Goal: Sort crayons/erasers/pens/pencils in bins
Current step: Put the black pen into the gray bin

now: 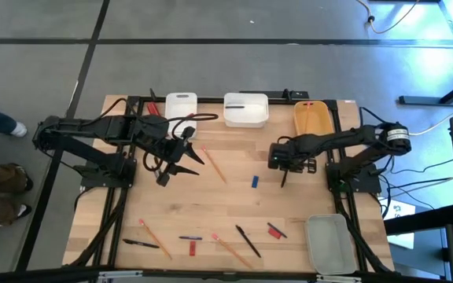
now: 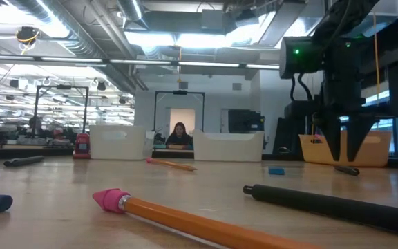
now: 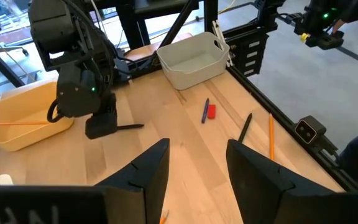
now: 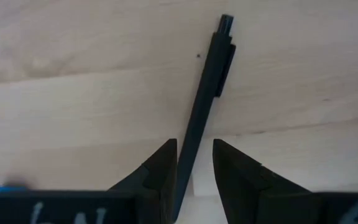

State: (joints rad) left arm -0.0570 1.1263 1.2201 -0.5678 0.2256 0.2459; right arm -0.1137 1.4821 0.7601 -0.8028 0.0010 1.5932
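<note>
Straddling a black pen (image 4: 204, 93) on the table, right gripper (image 4: 194, 165) has fingers slightly apart, not yet clamped. Left gripper (image 3: 197, 165) hovers empty, fingers apart. One pencil (image 3: 14, 124) sits in the yellow bin (image 1: 314, 118); most items below the grippers remain unsorted.

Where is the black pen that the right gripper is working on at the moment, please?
In the high view the black pen lies right of centre on the table, between the right gripper fingers, beside the small blue piece.
</note>
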